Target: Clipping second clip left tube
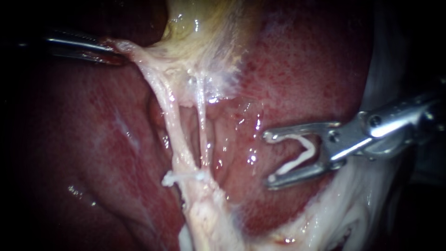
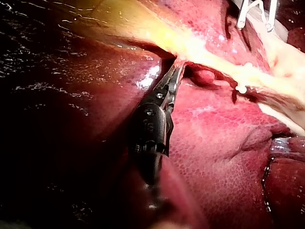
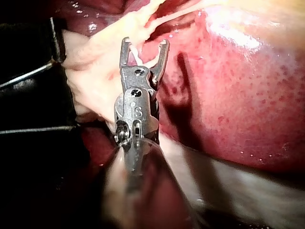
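Glossy liver (image 1: 306, 65); stringy pale tube (image 1: 178, 135)

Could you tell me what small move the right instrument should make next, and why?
Probably ease the right instrument toward the left tube: its jaws hold a fresh clip, spread wide, but stand apart from the tube, over the liver. A placed clip already crosses the tube low down, and the left instrument pulls the tissue taut, leaving bare tube above it.

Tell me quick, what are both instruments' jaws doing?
Left instrument: shut on the stretched pale whitish tissue.
Right instrument: holds a white V-shaped clip.
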Robot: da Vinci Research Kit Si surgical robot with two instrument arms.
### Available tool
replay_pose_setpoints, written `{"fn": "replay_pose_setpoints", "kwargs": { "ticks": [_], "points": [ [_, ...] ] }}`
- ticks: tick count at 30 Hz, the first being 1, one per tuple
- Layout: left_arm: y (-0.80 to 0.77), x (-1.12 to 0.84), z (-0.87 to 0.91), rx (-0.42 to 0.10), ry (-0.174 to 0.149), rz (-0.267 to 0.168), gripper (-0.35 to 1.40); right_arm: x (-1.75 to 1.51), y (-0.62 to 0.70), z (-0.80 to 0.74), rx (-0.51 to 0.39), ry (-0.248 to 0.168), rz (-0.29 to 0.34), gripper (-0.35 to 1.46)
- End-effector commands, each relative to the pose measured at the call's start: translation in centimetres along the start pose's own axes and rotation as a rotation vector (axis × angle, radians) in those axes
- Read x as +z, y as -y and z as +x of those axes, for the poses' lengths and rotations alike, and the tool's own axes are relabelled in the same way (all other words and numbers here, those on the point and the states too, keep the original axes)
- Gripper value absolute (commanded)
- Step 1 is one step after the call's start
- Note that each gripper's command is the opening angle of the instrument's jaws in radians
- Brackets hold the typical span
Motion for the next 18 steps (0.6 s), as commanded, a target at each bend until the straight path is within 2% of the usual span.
{"fn": "replay_pose_setpoints", "kwargs": {
  "ticks": [1,4,7,13,18],
  "points": [
    [0.0,0.01,0.0,0.0,0.0,0.001,-0.35,0.08,0.0,0.01,0.037,-0.018,0.011,0.49],
    [0.0,0.02,0.0,0.0,0.0,0.002,-0.35,0.31,-0.03,0.02,0.105,-0.059,0.043,0.49],
    [0.0,0.03,0.0,0.0,0.0,0.003,-0.35,0.52,-0.07,-0.01,0.162,-0.077,0.068,0.49],
    [0.0,0.04,0.0,0.0,0.0,0.003,-0.35,0.83,-0.18,-0.2,0.217,-0.065,0.103,0.5],
    [0.0,0.05,-0.01,0.0,0.0,0.004,-0.35,0.97,-0.36,-0.34,0.242,-0.067,0.084,0.5]
  ]
}}
